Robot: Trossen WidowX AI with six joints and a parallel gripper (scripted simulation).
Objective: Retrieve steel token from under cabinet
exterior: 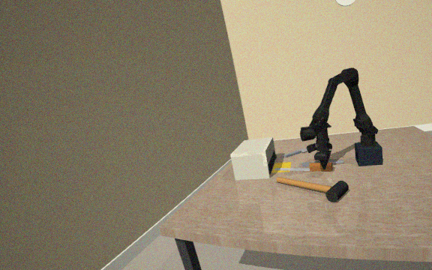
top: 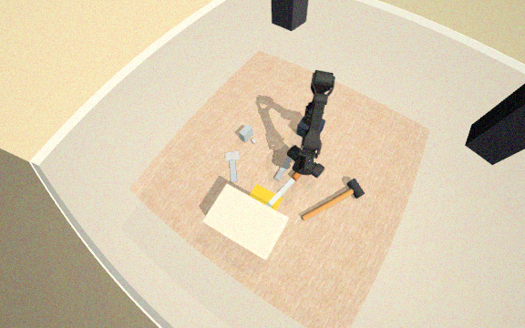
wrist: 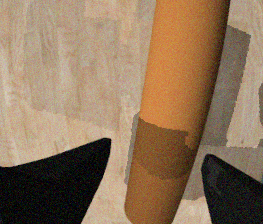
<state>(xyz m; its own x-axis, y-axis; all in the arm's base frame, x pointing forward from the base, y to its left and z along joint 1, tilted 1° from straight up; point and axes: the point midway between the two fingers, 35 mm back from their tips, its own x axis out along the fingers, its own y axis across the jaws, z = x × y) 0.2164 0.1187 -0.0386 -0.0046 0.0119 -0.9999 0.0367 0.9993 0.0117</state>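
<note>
A tool with an orange handle and a long pale blade lies low at the table. The blade crosses the yellow marked area toward the cabinet; whether its tip is under the cabinet I cannot tell. My gripper is open around the handle, with a gap on each side in the wrist view. I cannot make out the steel token in any view; the vent slots are not readable.
A mallet lies to the right of the tool in the top view. A grey flat piece lies close left of the gripper. A grey T-shaped tool, a grey block and a small grey piece lie farther left.
</note>
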